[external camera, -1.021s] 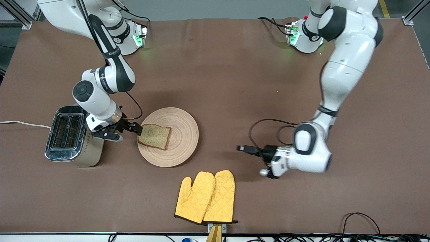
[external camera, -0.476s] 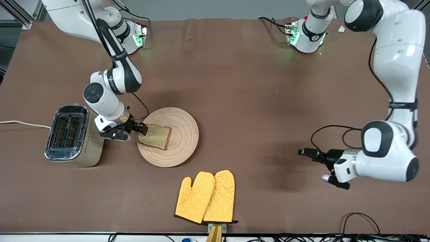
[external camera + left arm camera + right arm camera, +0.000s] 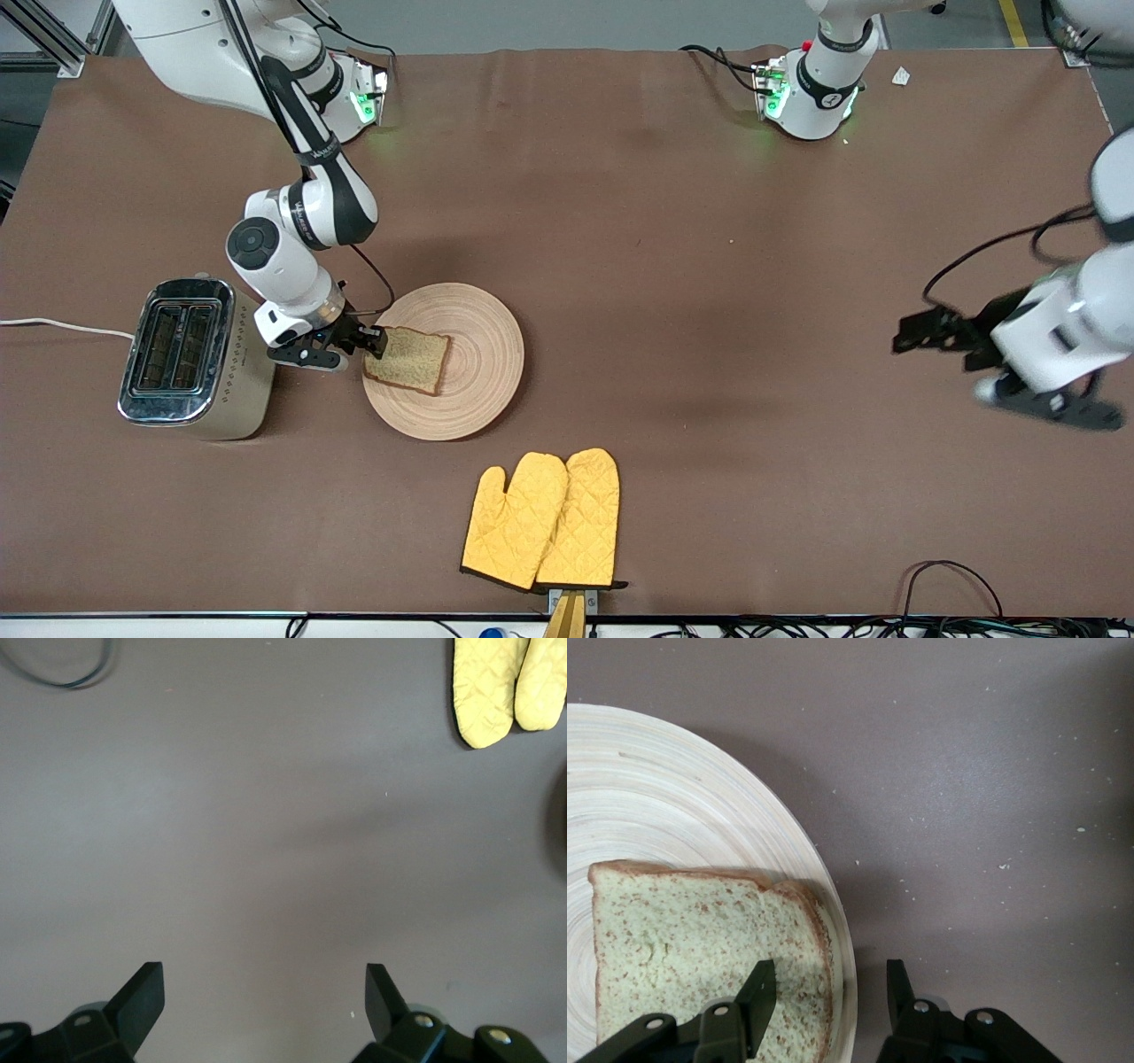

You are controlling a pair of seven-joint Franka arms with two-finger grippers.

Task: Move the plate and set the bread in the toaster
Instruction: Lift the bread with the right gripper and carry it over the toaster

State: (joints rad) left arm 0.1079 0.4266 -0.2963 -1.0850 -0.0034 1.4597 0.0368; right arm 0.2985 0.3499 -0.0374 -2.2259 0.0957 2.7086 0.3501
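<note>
The brown table (image 3: pixel 620 221) carries everything. The plate (image 3: pixel 478 390) lies toward the right arm's end of the table, with the toaster (image 3: pixel 190 359) beside it, closer still to that end and apart from it, its white cord (image 3: pixel 62 326) running off the table's edge. The yellow oven mitts (image 3: pixel 542 520) lie nearer to the front camera than the plate.

The bread (image 3: pixel 409 359) lies flat on the plate, on the side toward the toaster, its crust edge at the rim. The right gripper (image 3: pixel 374 341) is low at that edge. In the right wrist view, one finger (image 3: pixel 755 997) sits over the slice's top face and the other is outside the plate's rim, so the bread's edge and the rim lie between the partly closed jaws; a firm grip cannot be told.

The left gripper (image 3: pixel 921 330) hovers over bare table near the left arm's end, jaws wide and holding nothing.
</note>
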